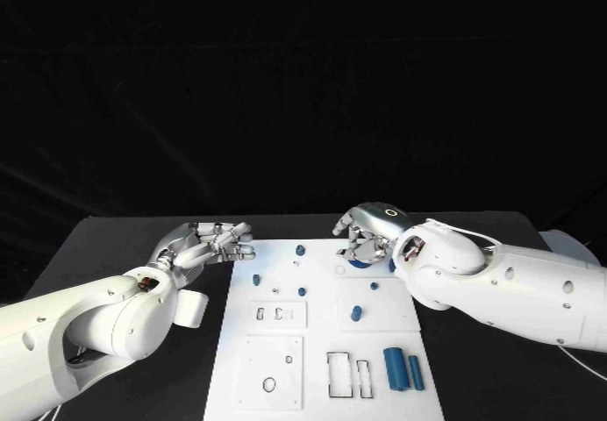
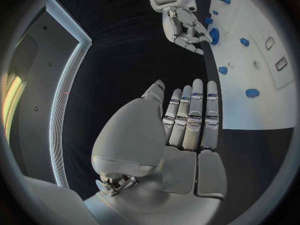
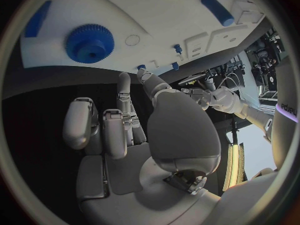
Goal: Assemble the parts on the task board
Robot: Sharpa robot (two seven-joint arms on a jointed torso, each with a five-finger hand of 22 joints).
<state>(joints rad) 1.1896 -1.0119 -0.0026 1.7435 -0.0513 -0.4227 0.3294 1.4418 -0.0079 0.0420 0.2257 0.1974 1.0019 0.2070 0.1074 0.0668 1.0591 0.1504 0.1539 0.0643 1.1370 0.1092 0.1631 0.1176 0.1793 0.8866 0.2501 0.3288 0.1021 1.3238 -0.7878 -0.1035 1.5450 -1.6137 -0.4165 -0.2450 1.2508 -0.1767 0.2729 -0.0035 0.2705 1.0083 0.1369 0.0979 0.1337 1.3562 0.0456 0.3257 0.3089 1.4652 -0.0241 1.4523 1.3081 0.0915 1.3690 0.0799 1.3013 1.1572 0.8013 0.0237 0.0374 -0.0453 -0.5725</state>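
White against the black tabletop, the task board lies lengthwise in front of me, scattered with small blue parts. My right hand hovers over the board's far right corner, fingers curled downward around nothing; just beneath them sits a round blue gear, and the right wrist view shows that gear resting on the board, apart from my fingers, which are half-bent and empty. My left hand hangs just off the board's far left edge over the bare tabletop, its fingers bent loosely inward in the head view; from the left wrist camera they lie side by side, nearly straight, holding nothing.

Across the board's far half, several small blue pegs stand or lie well apart from one another, with a longer oval blue piece near the middle. Toward the near right corner, two blue cylinders lie side by side, touching or nearly so, just beside a pair of upright rectangular slots. An oblong panel with small cut-outs sits left of centre, and another panel with an oval hole occupies the near left corner.
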